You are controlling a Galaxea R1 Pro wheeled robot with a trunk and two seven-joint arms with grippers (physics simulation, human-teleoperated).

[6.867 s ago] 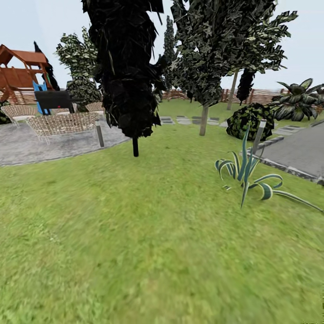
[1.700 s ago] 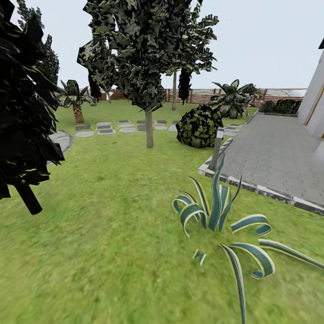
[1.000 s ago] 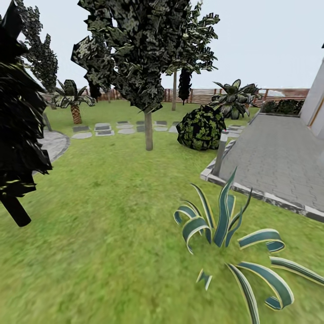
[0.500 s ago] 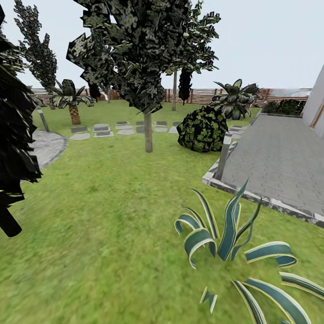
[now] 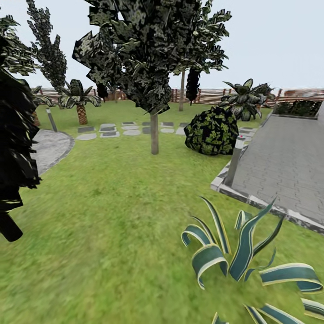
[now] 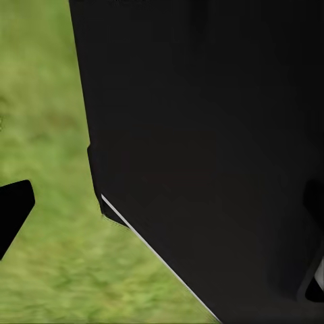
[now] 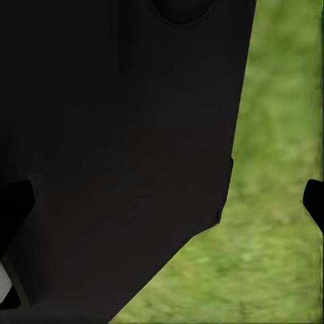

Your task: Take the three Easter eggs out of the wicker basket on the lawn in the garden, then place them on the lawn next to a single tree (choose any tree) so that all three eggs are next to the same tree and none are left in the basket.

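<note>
Both grippers' states I cannot tell. Driving on risks trampling the striped plant (image 5: 243,256) beside the lawn (image 5: 112,216).

Mottled green lawn (image 5: 112,216) spreads flat toward the garden's slatted wooden fence (image 5: 211,95).

Slat fence (image 5: 211,95), grey paving (image 5: 288,166), striped agave (image 5: 243,252).

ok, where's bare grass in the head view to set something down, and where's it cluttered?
Open lawn runs between the near-black conifer at left and the striped teal-and-cream spiky plant at lower right, up to the slim grey trunk of the tree. Crowded: around the round dark shrub, the grey bollard light and the paving edge.
</note>
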